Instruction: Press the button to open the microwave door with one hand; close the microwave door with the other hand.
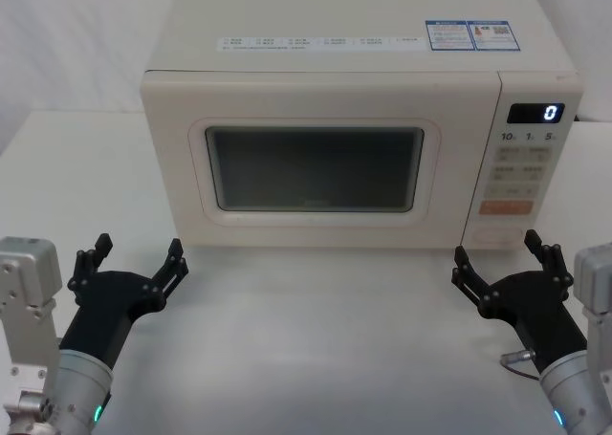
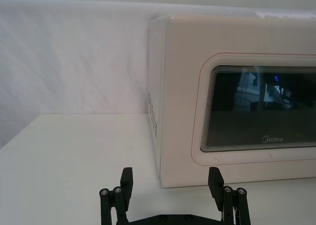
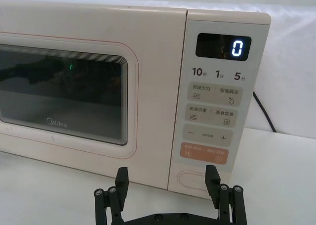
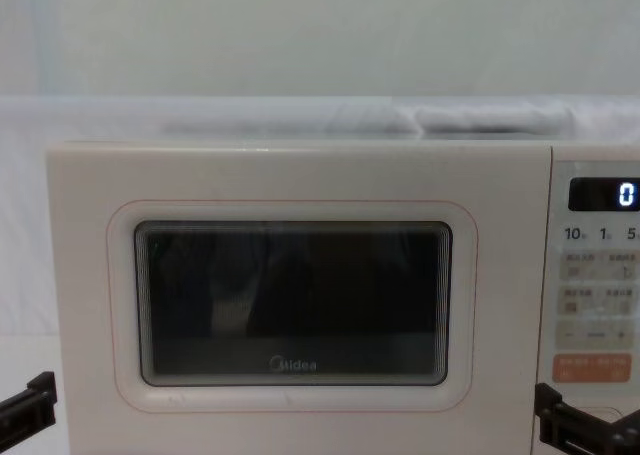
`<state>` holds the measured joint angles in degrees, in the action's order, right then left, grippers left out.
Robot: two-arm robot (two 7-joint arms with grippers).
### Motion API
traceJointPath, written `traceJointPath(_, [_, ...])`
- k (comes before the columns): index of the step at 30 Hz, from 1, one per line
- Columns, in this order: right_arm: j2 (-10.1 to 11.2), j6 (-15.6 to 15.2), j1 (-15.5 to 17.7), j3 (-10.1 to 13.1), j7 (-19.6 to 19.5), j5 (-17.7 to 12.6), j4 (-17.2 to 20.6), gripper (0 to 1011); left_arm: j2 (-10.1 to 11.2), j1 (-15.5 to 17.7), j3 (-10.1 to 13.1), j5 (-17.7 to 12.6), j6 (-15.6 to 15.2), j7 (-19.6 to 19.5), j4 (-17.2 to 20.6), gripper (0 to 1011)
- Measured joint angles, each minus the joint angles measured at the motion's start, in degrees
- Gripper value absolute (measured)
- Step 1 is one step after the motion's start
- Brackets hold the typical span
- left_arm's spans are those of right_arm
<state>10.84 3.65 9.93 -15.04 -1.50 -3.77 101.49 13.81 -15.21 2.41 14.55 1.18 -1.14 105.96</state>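
The button (image 3: 193,179) is sitting untouched at the bottom of the keypad panel (image 3: 214,111), and the microwave door (image 1: 316,165) is lying flush, so I judge nothing is done yet. The right claw (image 1: 499,261) is waiting released just before the button, while the left claw (image 1: 136,259) is held released above the desk (image 1: 316,339) near the door's left corner.

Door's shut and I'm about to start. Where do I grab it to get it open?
Nowhere: the door lies flush with the keypad panel, with no handle or lip showing. Come straight at the front with the open right pincer and push the wide button at the panel's foot, just ahead of it. The open left pincer sits near the door's left end.
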Motion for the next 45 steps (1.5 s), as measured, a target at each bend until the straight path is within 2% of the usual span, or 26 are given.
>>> traceJointPath(20, [0.0,0.0,0.0,0.0,0.0,0.0,0.0,1002,0.0,0.0,0.0,0.0,0.0,0.0,0.0,1001])
traceJointPath(23, [0.0,0.0,0.0,0.0,0.0,0.0,0.0,978,0.0,0.0,0.0,0.0,0.0,0.0,0.0,1001])
traceJointPath(34, [0.0,0.0,0.0,0.0,0.0,0.0,0.0,685,0.0,0.0,0.0,0.0,0.0,0.0,0.0,1001])
traceJointPath(35, [0.0,0.0,0.0,0.0,0.0,0.0,0.0,623,0.0,0.0,0.0,0.0,0.0,0.0,0.0,1001])
traceJointPath(37, [0.0,0.0,0.0,0.0,0.0,0.0,0.0,594,0.0,0.0,0.0,0.0,0.0,0.0,0.0,1001])
traceJointPath(38, [0.0,0.0,0.0,0.0,0.0,0.0,0.0,521,0.0,0.0,0.0,0.0,0.0,0.0,0.0,1001])
traceJointPath(40, [0.0,0.0,0.0,0.0,0.0,0.0,0.0,459,0.0,0.0,0.0,0.0,0.0,0.0,0.0,1001])
traceJointPath(41, [0.0,0.0,0.0,0.0,0.0,0.0,0.0,459,0.0,0.0,0.0,0.0,0.0,0.0,0.0,1001])
traceJointPath(42, [0.0,0.0,0.0,0.0,0.0,0.0,0.0,395,0.0,0.0,0.0,0.0,0.0,0.0,0.0,1001])
traceJointPath(44, [0.0,0.0,0.0,0.0,0.0,0.0,0.0,378,0.0,0.0,0.0,0.0,0.0,0.0,0.0,1001])
traceJointPath(45, [0.0,0.0,0.0,0.0,0.0,0.0,0.0,315,0.0,0.0,0.0,0.0,0.0,0.0,0.0,1001])
